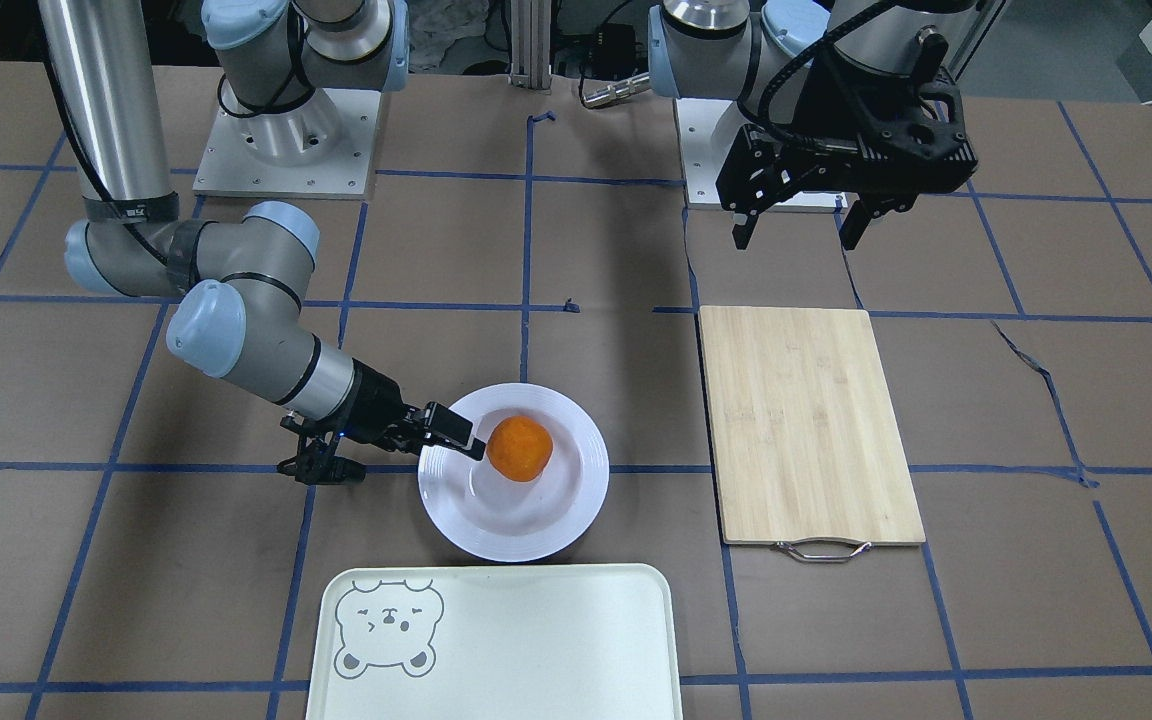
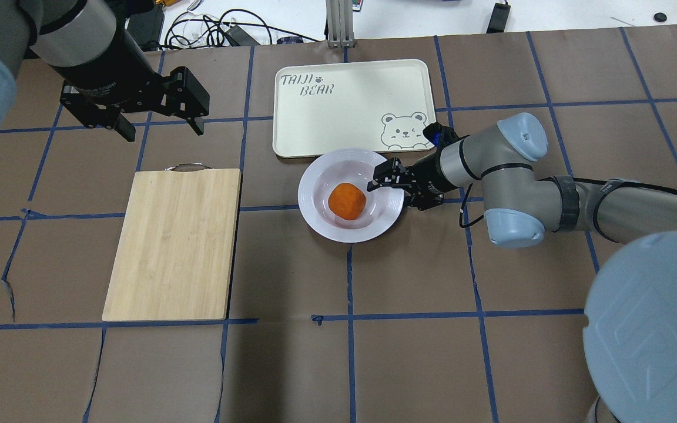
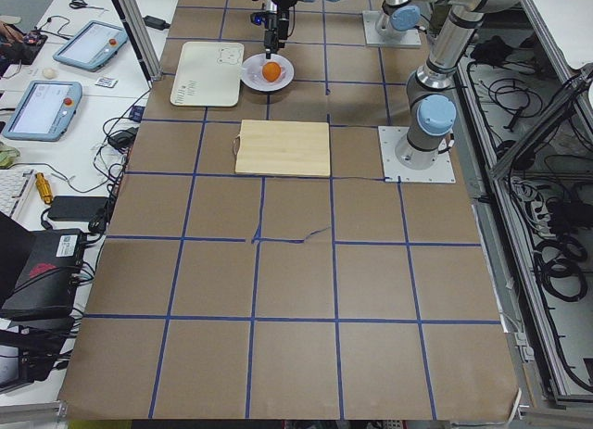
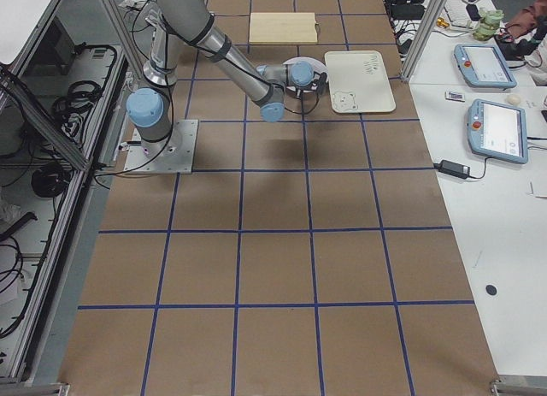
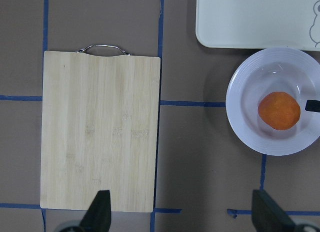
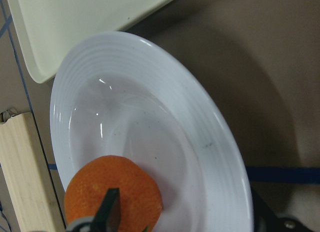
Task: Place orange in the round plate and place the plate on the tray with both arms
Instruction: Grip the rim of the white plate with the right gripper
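The orange (image 1: 519,448) (image 2: 347,201) (image 5: 279,110) lies in the well of the round white plate (image 1: 586,490) (image 2: 315,205), which rests on the table just beside the cream tray (image 1: 536,640) (image 2: 338,117). My right gripper (image 1: 458,438) (image 2: 378,183) (image 6: 187,217) is open and reaches low across the plate's rim. One finger is over the well close to the orange (image 6: 112,192), the other outside the rim. My left gripper (image 1: 796,240) (image 2: 162,133) (image 5: 182,212) hangs open and empty above the table, high over the cutting board's plate-side edge.
A bamboo cutting board (image 1: 801,420) (image 2: 174,241) with a metal handle lies on the left arm's side of the plate. The brown table carries blue tape grid lines. The tray's bear corner (image 2: 403,130) is the one closest to the plate.
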